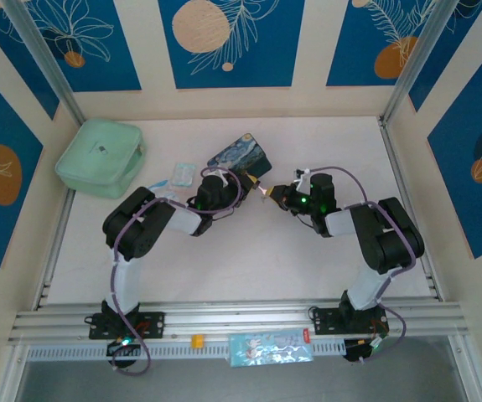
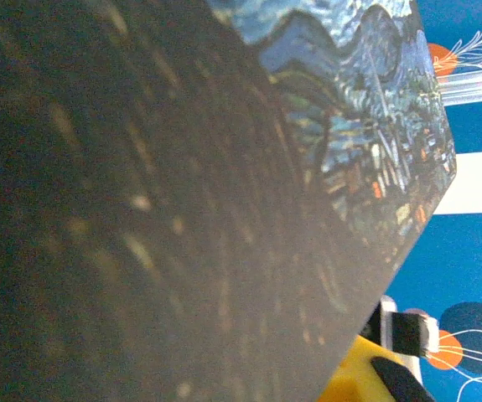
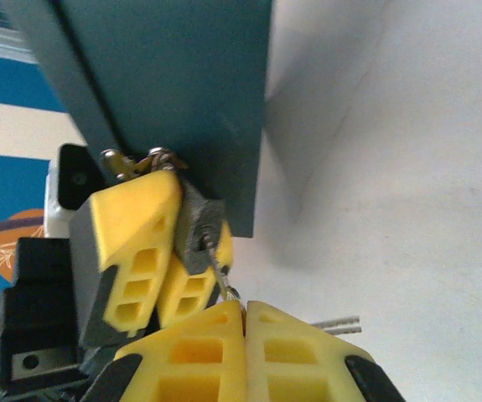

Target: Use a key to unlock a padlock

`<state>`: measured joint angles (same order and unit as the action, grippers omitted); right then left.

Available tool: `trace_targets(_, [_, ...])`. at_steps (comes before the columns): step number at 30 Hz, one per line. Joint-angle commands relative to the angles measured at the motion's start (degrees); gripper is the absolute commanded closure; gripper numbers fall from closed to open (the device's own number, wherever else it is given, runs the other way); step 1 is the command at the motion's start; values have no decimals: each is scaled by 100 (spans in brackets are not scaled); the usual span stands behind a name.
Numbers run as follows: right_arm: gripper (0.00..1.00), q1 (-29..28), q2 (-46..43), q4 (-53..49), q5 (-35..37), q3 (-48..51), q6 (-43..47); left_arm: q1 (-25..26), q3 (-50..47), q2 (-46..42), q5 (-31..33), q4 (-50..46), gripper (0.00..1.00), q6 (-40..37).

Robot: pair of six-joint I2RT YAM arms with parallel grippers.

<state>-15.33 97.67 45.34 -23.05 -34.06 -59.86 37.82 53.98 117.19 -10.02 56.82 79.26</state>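
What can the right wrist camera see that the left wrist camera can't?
The right wrist camera sees the little dark padlock pinched in the left gripper. It also sees the thin key held by the right gripper, with its tip at the padlock. The left wrist camera sees the painted starry top of the blue tin and a blue flowery wall. Both see the tin and yellow on the left gripper.
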Motion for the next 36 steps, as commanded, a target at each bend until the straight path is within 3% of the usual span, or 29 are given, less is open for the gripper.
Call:
trace_targets(1, [100, -166, -252, 133, 23, -241, 409, 153, -10, -120, -501, 136, 100, 151])
trace_targets(14, [100, -145, 26, -54, 126, -372, 11, 173, -71, -183, -501, 226, 100, 148])
trace_targets(36, [100, 183, 678, 619, -256, -641, -791, 172, -66, -264, -667, 159, 100, 120])
